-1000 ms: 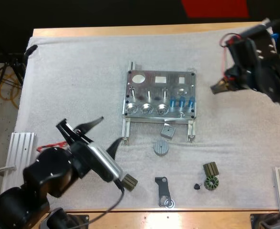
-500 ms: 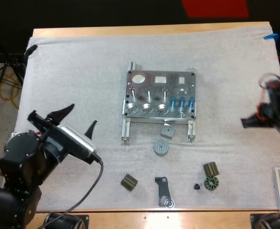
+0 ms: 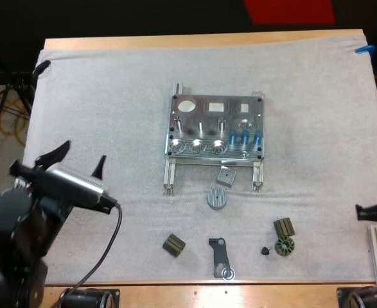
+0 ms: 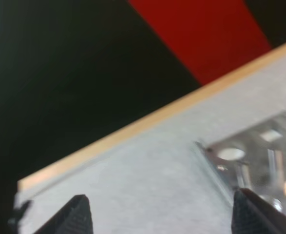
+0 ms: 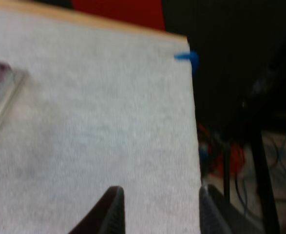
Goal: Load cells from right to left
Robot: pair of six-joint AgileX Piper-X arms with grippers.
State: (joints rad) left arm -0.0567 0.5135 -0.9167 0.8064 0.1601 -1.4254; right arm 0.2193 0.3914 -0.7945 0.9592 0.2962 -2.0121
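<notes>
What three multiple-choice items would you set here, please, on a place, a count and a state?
1. Relative to the metal fixture, the grey disc lies: A on it; B beyond it; C nearer, on the mat.
2. Count of blue cylinders in the fixture: A one; B three; C five.
3. The left hand is: A open; B shut on a cylinder; C shut empty.
C: it rests on the mat, nearer than the fixture. B: three stand in a row. A: its fingers stand apart.
</notes>
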